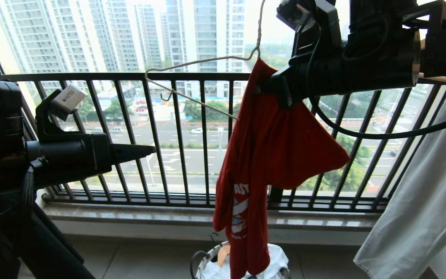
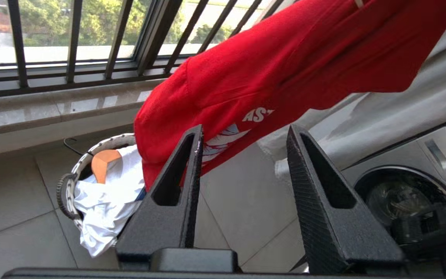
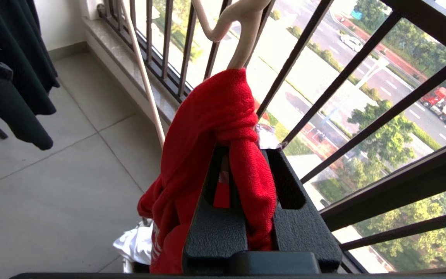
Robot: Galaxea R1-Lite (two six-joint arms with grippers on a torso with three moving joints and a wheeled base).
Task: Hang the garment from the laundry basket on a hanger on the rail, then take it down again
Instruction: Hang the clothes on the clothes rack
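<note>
Garment, "AST" legible, maybe more txt

One red garment. One cream wire hanger. One laundry basket; inside it one white cloth, one wood hanger end. Two grippers: left gripper, right gripper. One washing machine. One pale hanging cloth. One dark hanging garment.
</note>
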